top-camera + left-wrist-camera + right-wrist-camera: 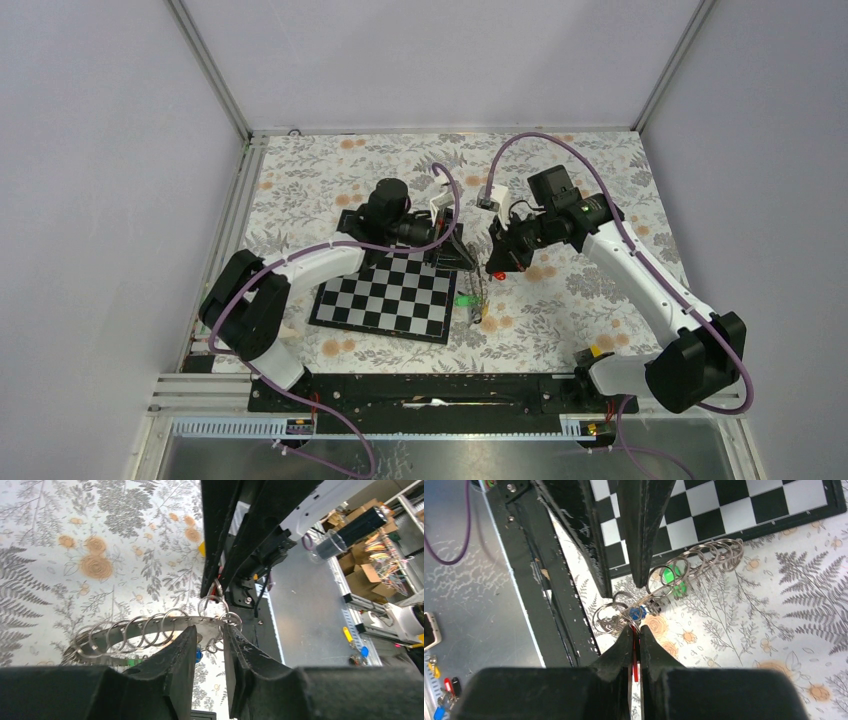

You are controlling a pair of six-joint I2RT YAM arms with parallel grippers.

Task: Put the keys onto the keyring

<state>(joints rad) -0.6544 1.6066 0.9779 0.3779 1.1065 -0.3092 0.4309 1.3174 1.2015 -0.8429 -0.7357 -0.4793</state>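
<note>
The keyring (150, 628) is a flat grey band strung with several small wire rings, held above the floral table. My left gripper (210, 630) is opening at its end, with the band lying across the fingertips. The keyring also shows edge-on in the right wrist view (704, 557) and small in the top view (478, 298). A blue-tagged key (636, 612) and a green-tagged key (672, 575) hang on it. My right gripper (635, 630) is shut on a red-tagged key (634, 662), its tip right at the keyring's near end. In the top view the left gripper (462, 258) and the right gripper (497, 268) almost meet.
A black-and-white chessboard (385, 295) lies on the floral tablecloth just left of the grippers and under the left arm. It also shows at the top of the right wrist view (734, 510). Grey cage walls and a metal rail bound the table.
</note>
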